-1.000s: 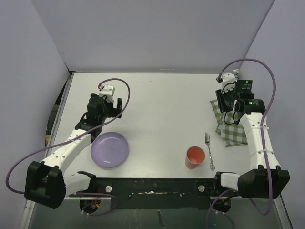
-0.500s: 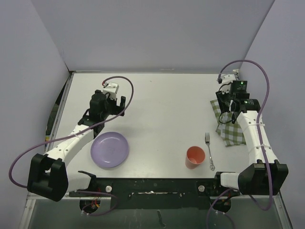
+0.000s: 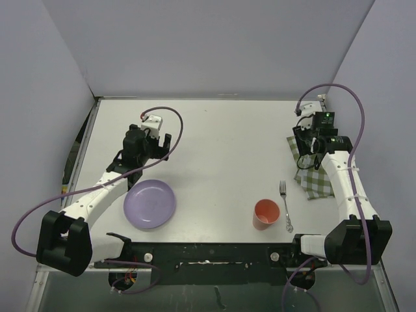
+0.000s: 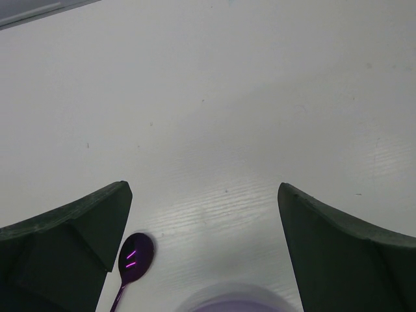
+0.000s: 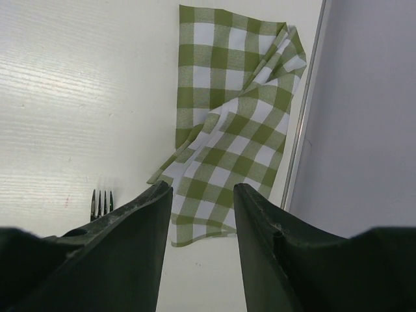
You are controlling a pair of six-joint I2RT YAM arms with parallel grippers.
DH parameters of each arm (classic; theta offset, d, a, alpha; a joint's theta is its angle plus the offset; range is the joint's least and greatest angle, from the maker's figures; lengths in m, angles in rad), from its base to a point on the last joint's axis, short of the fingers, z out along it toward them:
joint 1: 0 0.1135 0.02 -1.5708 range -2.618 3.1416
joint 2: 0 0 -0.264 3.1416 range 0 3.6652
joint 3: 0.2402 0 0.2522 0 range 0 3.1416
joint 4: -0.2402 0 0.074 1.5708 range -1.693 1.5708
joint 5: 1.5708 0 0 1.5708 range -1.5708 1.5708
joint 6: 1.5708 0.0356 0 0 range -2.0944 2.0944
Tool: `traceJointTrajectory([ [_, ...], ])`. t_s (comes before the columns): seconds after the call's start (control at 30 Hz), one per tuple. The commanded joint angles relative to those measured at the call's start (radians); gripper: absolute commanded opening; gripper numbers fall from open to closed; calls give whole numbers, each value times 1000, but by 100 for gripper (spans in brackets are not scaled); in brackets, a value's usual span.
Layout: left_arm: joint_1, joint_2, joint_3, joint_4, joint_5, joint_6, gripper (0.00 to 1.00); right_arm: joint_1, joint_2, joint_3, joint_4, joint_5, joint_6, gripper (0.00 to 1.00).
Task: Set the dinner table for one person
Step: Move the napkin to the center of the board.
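**Dinner table part-laid, both grippers empty**

The dinner table [image 3: 221, 136] is the wide white top that fills the floor of the walled bay, and both arms are bolted along its near edge.

A lilac plate [image 3: 150, 203] lies flat at the table's near-left part, just in from that edge. An orange cup [image 3: 266, 214] stands upright at the table's near-right part. A fork [image 3: 285, 205] lies just to the cup's right, apart from it, with its tines toward the table's far edge. A green-and-white checked cloth [image 3: 316, 183] lies rumpled and partly folded against the table's right edge, one side almost on the metal trim.

The left gripper [image 4: 203, 188] hangs over the left half of the table, beyond the plate. Its fingers are spread as wide as they go, with nothing held between them. In the left wrist view a shiny purple spoon [image 4: 133, 257] lies on the table close beside the left-hand finger, without touching it.

The right gripper [image 5: 201, 188] is above the cloth at the table's right edge. Its fingers are parted by a narrow gap and grip nothing; the cloth shows on the table through the gap.
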Motion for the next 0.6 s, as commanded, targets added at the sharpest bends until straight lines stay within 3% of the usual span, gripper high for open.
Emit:
traceJointTrajectory([
  [0.0,-3,-41,-1,47,-78,7,98,-2,-73,-33,73,-28,-17,44],
  [0.57,-4,31,28,64,-78,-46,98,-29,-40,-126,246,178,-22,44],
])
